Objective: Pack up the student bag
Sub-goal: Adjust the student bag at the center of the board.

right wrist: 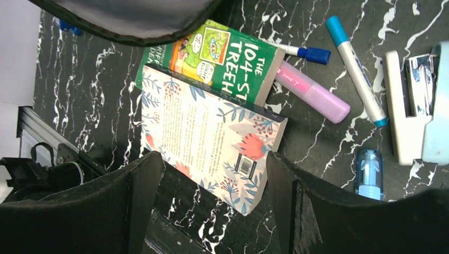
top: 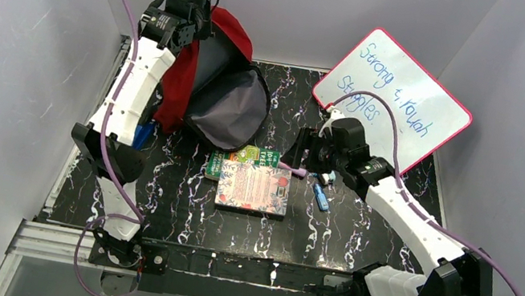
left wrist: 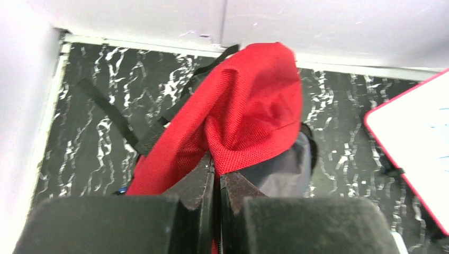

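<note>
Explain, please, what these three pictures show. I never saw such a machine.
These are two robot arms bolted at a table's near edge. One picture looks down from above; the other two come from a camera on each wrist. The left gripper is shut on the red student bag, holding its fabric up. The right gripper is open above a floral book and holds nothing. On the black table also lie a green book, a pink highlighter, a marker and what looks like a stapler; a whiteboard stands behind.
</note>
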Tool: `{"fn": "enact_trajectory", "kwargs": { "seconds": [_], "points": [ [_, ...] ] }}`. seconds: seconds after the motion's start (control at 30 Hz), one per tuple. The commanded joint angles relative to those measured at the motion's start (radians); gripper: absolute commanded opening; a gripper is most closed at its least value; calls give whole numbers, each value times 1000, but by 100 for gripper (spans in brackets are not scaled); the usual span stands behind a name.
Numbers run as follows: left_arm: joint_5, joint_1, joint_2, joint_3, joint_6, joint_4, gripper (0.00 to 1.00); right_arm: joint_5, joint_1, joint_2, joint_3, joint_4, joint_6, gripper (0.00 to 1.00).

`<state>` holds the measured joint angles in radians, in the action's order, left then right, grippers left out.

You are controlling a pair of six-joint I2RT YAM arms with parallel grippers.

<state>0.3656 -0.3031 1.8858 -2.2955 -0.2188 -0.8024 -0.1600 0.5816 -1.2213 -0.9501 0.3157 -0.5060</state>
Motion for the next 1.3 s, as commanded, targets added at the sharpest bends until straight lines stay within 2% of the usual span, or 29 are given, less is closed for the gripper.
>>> {"fn": "enact_trajectory", "kwargs": {
  "seconds": [0.0,0.2,0.37,0.47,0.87,1.07,1.27],
  "points": [
    [-117,5,-16,-81,-82,45,0,21,-6,41,23,-7,-18,80],
    [-145,4,-28,-52,-91,67,0,120,-6,47,14,91,-9,81],
    [-142,10,-122,105,-75,130,0,257,-6,33,6,198,-59,82],
    [-152,14,-179,190,-75,161,0,283,-7,19,-1,234,-69,82],
    [-161,25,-320,381,-76,211,0,185,-6,39,24,194,-49,83],
    [-200,25,-321,382,-76,201,0,7,-7,34,69,142,-26,84],
    [-261,25,-303,319,-109,201,0,-49,-6,63,138,59,-79,86]
  ]
}}
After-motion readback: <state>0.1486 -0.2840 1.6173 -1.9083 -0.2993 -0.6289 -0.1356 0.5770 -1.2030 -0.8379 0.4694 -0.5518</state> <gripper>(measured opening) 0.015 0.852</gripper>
